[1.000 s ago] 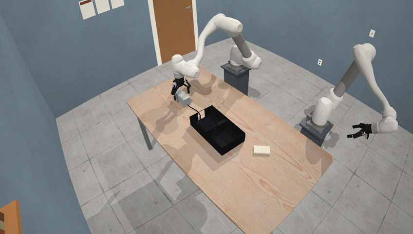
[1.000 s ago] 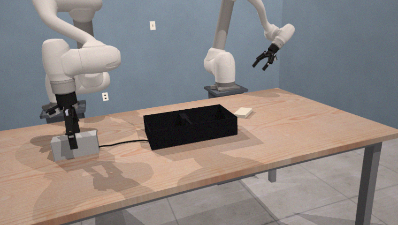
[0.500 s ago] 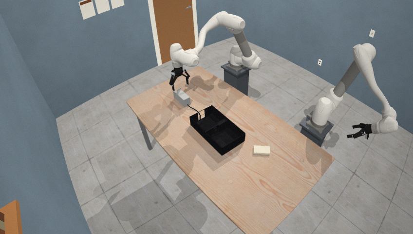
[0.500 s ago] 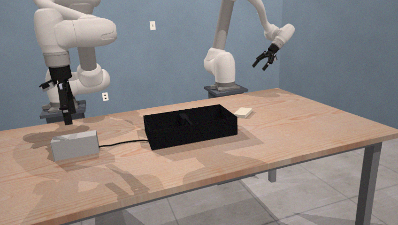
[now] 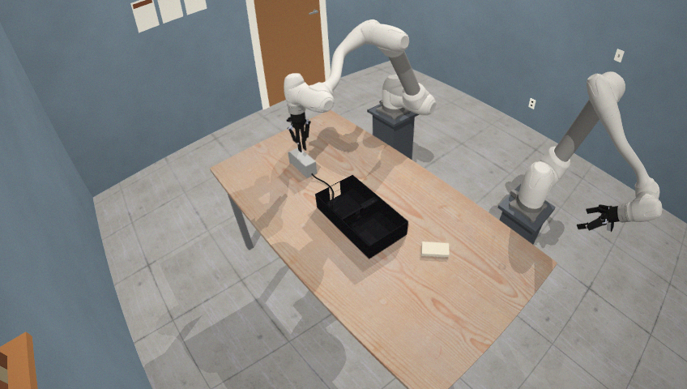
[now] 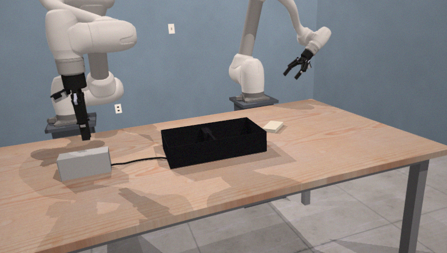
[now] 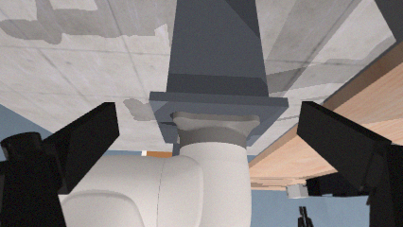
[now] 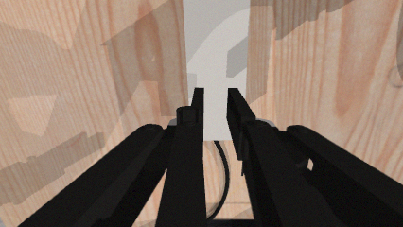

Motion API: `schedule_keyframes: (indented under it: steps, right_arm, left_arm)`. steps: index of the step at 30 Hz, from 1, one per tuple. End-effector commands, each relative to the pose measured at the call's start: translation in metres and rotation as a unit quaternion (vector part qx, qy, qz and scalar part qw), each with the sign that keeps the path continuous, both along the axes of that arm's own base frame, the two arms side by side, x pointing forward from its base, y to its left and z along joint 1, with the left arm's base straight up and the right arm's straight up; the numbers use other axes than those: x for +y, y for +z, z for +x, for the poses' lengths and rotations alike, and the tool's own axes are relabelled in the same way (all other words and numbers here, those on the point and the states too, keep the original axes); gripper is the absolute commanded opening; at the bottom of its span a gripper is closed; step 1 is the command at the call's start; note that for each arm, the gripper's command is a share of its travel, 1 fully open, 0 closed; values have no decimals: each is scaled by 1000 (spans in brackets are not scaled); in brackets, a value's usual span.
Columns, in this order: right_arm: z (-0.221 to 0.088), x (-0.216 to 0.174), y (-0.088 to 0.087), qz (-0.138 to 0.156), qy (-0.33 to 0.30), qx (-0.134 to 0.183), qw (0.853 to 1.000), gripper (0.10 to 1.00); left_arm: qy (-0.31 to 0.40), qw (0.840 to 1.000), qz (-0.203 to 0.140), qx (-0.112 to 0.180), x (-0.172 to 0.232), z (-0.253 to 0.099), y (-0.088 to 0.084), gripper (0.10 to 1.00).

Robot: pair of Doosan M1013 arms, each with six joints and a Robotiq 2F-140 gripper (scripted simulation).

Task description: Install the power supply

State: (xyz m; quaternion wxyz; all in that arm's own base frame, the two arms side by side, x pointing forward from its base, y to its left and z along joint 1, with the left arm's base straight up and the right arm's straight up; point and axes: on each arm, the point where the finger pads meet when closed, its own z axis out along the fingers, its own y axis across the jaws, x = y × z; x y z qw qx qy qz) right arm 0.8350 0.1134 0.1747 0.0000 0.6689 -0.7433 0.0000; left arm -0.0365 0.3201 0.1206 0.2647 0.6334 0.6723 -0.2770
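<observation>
While the left claw (image 5: 585,218) (image 6: 291,75) (image 7: 208,118) gapes empty, right claw (image 5: 300,149) (image 6: 86,137) (image 7: 303,208) (image 8: 216,91) nearly clenched on nothing, fingertips above the grey power supply (image 5: 302,164) (image 6: 84,165) (image 7: 297,191) (image 8: 216,47)
</observation>
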Motion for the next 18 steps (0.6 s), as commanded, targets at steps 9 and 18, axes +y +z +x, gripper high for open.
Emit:
schedule_keyframes:
  steps: [9,18]
  right_arm:
    - [21,89,-3,0,-72,-1,997,196]
    - [41,173,-7,0,-139,-1,990,196]
  left_arm:
    - [0,1000,0,0,0,0,0,1000]
    - [0,1000,0,0,0,0,0,1000]
